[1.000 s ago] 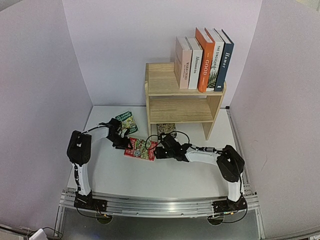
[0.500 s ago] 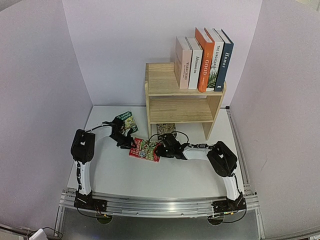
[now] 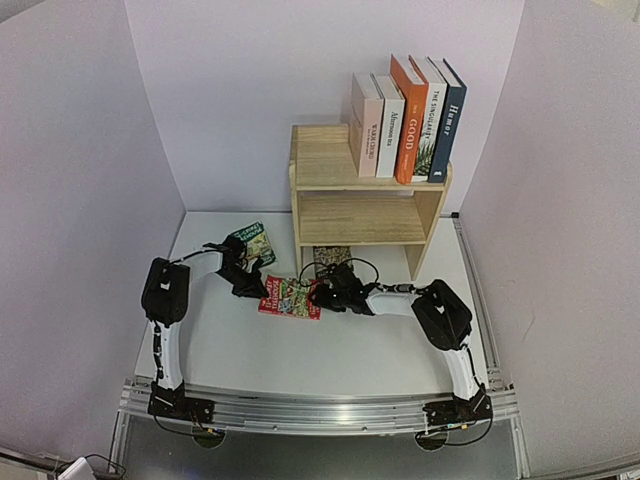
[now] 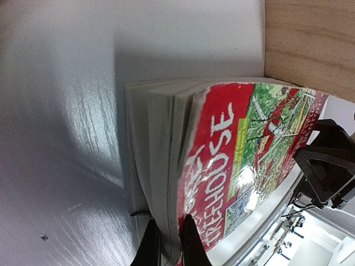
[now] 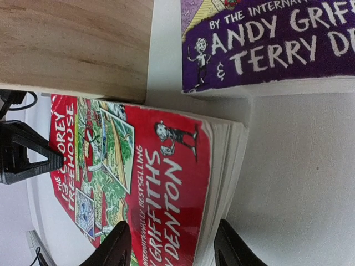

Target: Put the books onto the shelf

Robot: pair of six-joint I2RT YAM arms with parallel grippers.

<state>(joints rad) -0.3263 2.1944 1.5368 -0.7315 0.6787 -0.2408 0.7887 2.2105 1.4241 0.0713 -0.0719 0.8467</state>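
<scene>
We see the red paperback (image 3: 290, 298) lying cover-up on the table (image 3: 300, 365), just near of the shelf (image 3: 345, 165) at its left leg. Its long axis runs approx left-right. The title end points left and the authors' names point right. The page block faces the L wrist cam.

L gripper (image 4: 170, 224) is at the book's left end. Its fingers are pressed together, pinching the cover plus a thin slice of pages at the edge. We can't tell whether that end is raised off the table.

R gripper (image 5: 173, 224) is at the right end w/ fingers spread, one over the red cover and the other beside the page edge. We can't tell if either pad touches the book.

The purple paperback (image 5: 266, 44) lies flat just far of the red one, partly under the shelf's lower tier. The green paperback (image 3: 253, 243) lies flat on the table, left of the shelf and far of the L gripper.

Five bigger books (image 3: 407, 115) stand upright, spines toward us, on the right part of the top tier. The lower tier shows bare wood.
</scene>
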